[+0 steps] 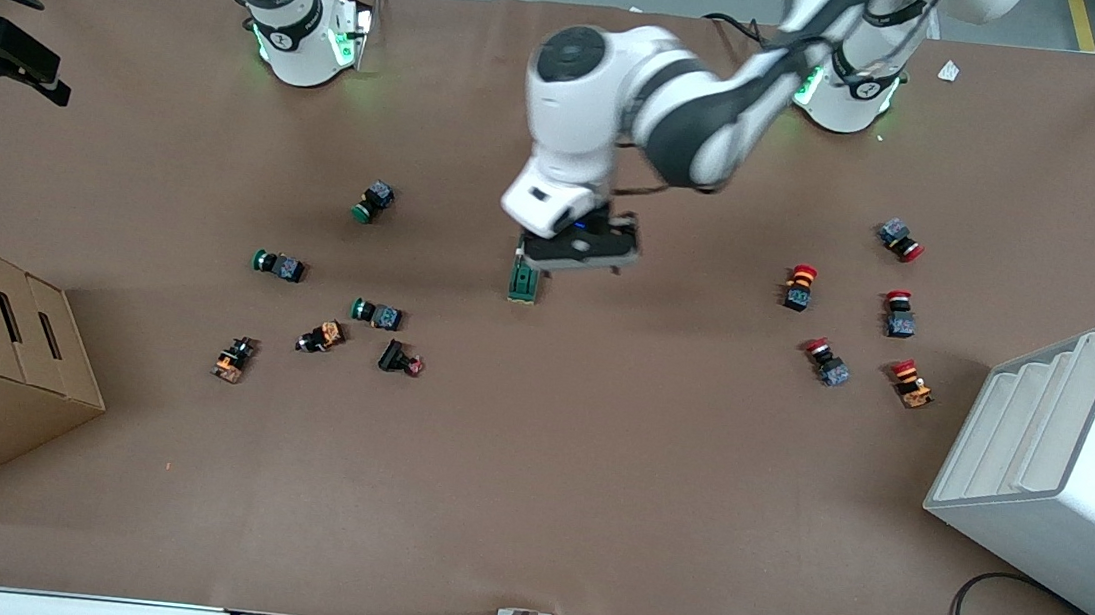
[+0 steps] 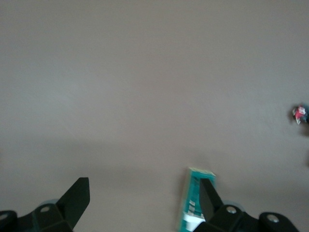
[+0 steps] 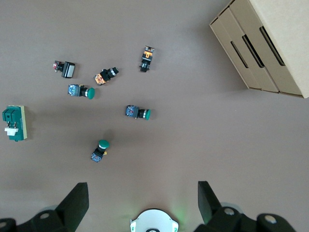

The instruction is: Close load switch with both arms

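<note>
While the left arm's black two-finger gripper [image 1: 581, 248] moves fast, still well above the table, near the small dark-green oblong load switch with its cream-white lever [image 1: 524, 281], the approach step is plainly in hand and no grasp has been made. Its wrist view shows the fingers [image 2: 72, 197] spread wide, the switch [image 2: 195, 205] lying on the brown paper-covered table [image 1: 532, 467] just inside one finger and not centred between them. The right arm's black two-finger gripper [image 3: 142, 203] waits high up near its own white base, fingers [image 3: 73, 200] also apart, looking down on the switch [image 3: 14, 124] from well off. Round-capped green push-buttons [image 1: 376, 313] are scattered toward the right arm's end from the switch, red-capped ones [image 1: 799, 287] toward the left arm's end. Next, by the look of it, the left gripper needs to shift sideways until the block sits squarely between its fingers, then pinch it steady, so the right arm can come in and press the lever shut.
</note>
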